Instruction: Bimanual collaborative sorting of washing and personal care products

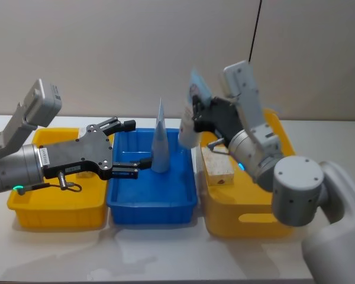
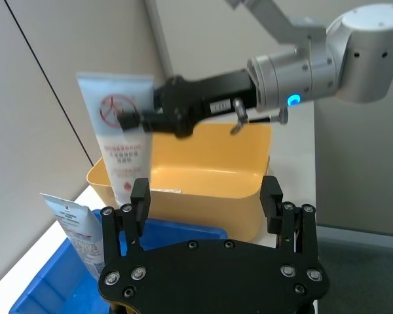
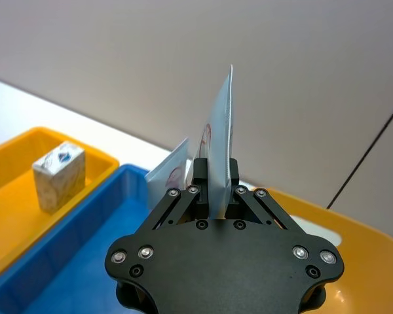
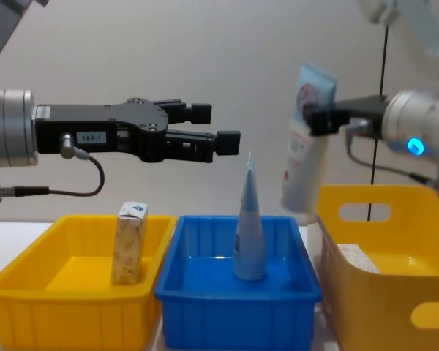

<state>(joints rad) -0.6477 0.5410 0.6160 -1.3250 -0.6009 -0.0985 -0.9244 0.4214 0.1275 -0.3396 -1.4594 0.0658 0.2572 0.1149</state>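
Note:
My right gripper (image 1: 196, 116) is shut on a white tube with a red logo (image 1: 190, 112), held upright in the air over the gap between the blue bin (image 1: 154, 204) and the right yellow bin (image 1: 242, 222). The same held tube (image 4: 304, 146) hangs above the bins in the chest view. A pale-blue tapering tube (image 1: 160, 145) stands cap-down in the blue bin. My left gripper (image 1: 135, 145) is open and empty, just left of that standing tube. A marbled box (image 1: 218, 165) lies in the right yellow bin. A small speckled carton (image 4: 129, 243) stands in the left yellow bin (image 4: 29, 292).
The three bins sit side by side on a white table (image 1: 165, 260), yellow, blue, yellow. A plain wall stands close behind, with a black cable (image 1: 254, 32) running down it. Bare table lies in front of the bins.

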